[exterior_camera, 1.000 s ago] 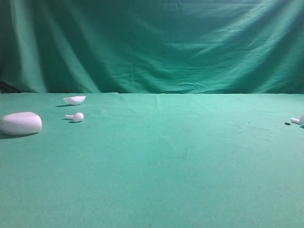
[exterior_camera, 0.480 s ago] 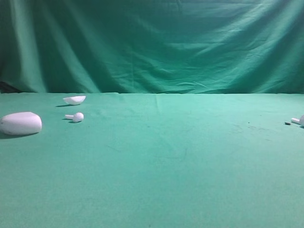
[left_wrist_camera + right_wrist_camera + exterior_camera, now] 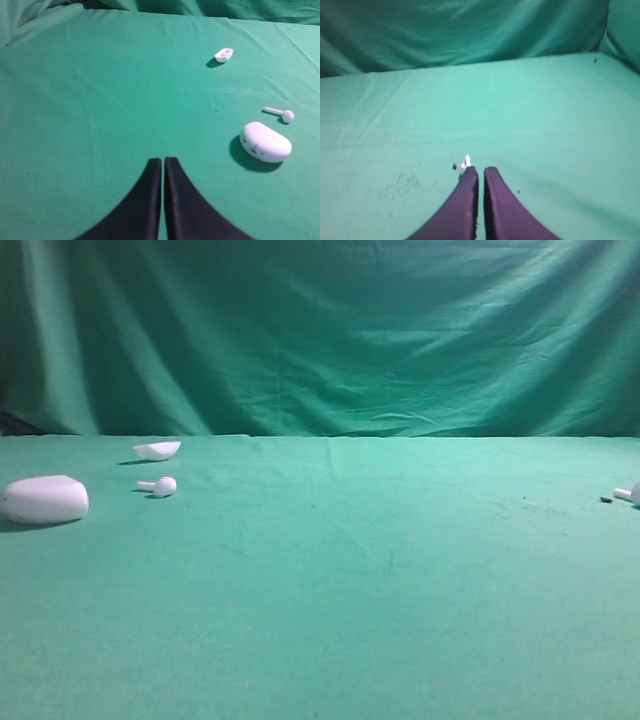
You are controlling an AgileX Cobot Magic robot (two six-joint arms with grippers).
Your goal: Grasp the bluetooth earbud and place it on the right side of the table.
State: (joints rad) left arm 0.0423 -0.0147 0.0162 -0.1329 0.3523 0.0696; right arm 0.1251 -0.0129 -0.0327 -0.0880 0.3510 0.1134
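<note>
Only wrist views: both grippers (image 3: 163,162) (image 3: 479,172) closed.

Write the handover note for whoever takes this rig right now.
Left gripper: shut, empty, above bare cloth.
Right gripper: shut, empty.
One earbud lies at the table's left, between the white case and the white shell.
A second earbud lies at the far right edge; the right wrist view shows a bit of white just past the tips, probably it.
Done: apparently one earbud placed right.
Left: confirm; the left earbud is untouched.
</note>
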